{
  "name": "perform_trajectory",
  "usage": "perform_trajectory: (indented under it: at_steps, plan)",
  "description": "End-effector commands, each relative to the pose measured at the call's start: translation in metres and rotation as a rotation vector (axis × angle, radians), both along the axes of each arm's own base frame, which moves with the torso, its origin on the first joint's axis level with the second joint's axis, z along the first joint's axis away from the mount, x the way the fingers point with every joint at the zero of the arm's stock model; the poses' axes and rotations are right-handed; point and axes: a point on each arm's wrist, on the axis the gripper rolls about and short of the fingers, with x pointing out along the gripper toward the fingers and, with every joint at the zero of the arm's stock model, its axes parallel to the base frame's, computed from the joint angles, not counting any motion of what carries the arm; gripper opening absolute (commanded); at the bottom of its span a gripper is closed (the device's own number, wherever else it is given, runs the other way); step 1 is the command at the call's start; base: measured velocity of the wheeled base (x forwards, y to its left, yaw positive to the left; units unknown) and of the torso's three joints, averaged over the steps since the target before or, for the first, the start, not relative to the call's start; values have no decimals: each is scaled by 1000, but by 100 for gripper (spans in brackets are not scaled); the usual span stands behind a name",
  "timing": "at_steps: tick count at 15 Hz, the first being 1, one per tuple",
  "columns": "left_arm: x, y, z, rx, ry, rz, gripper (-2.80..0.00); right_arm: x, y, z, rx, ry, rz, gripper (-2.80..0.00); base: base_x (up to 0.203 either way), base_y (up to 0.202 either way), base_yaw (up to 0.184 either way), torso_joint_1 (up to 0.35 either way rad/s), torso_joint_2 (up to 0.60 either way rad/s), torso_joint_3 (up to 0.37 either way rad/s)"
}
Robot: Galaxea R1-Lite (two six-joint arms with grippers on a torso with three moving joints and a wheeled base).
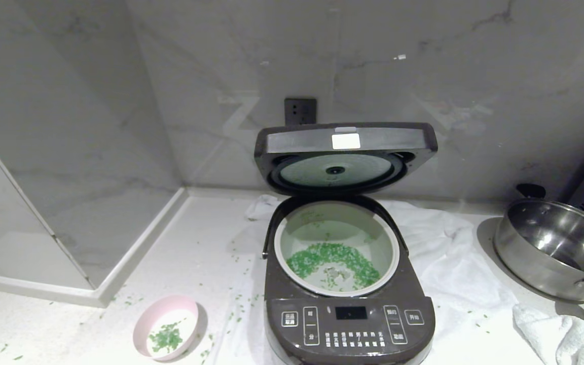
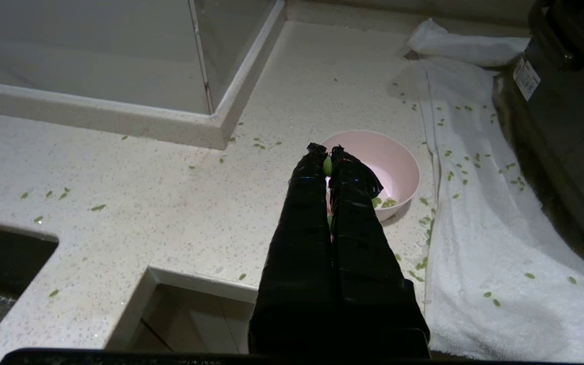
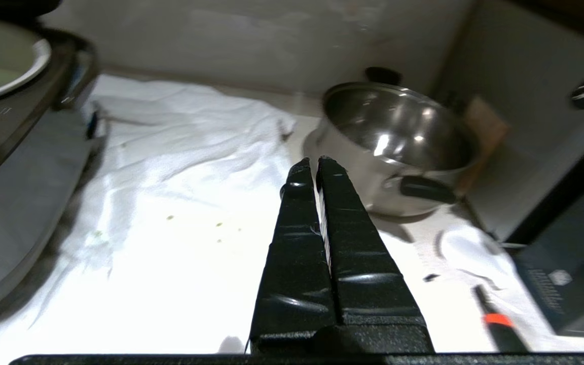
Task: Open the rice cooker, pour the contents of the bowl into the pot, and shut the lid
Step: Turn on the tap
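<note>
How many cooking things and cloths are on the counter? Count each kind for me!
Rice cooker: 1
Pink bowl: 1
Steel pan: 1
White towels: 2, one under the cooker, one crumpled near the pan
Total: 5
</note>
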Motion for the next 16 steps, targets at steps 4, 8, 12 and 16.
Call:
perform_trajectory:
  at_steps: [4, 8, 12, 16]
  plan:
    - [0, 0, 0, -1, -1, 1, -280, -5, 5, -29, 99, 16, 216, -280, 0, 0, 0, 0, 0, 0]
    - [0, 0, 0, -1, -1, 1, -280, -5, 4, -30, 143, 45, 203, -280, 0, 0, 0, 0, 0, 0]
    - [0, 0, 0, -1, -1, 1, -280, -5, 4, -30, 172, 39, 186, -280, 0, 0, 0, 0, 0, 0]
    - [0, 0, 0, -2, -1, 3, -280, -5, 4, -30, 170, 39, 185, -280, 0, 0, 0, 0, 0, 0]
